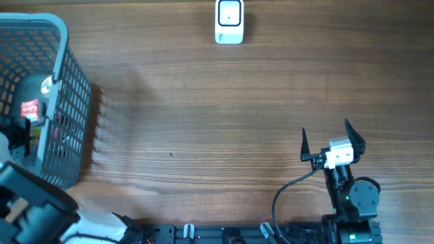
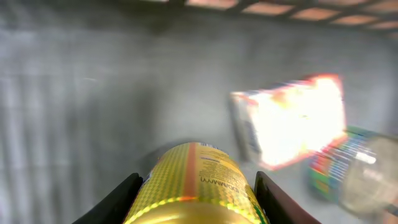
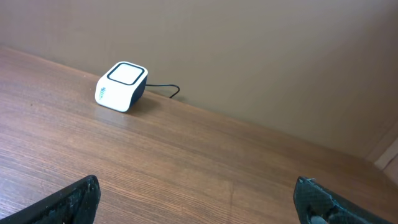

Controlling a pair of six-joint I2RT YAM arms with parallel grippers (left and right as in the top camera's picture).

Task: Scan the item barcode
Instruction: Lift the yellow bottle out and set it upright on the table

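Observation:
The item between my left gripper's [image 2: 196, 200] fingers is a yellow-gold can [image 2: 198, 177] with printed text, lying inside the grey basket [image 1: 70, 102]. Both black fingers press against the can's sides, so the gripper is shut on it. In the overhead view the left arm [image 1: 27, 193] reaches into the basket, and the can is hidden there. The white barcode scanner [image 1: 229, 22] stands at the far edge of the table, also seen as the white scanner [image 3: 122, 86] in the right wrist view. My right gripper [image 1: 332, 141] hovers open and empty over the table's near right.
More goods lie in the basket beside the can: an overexposed bright packet [image 2: 292, 121], a colourful pack [image 2: 329, 169] and a clear object [image 2: 372, 175]. The basket's mesh wall [image 1: 80, 129] stands between the can and the wooden table [image 1: 203, 129]. A cable runs behind the scanner.

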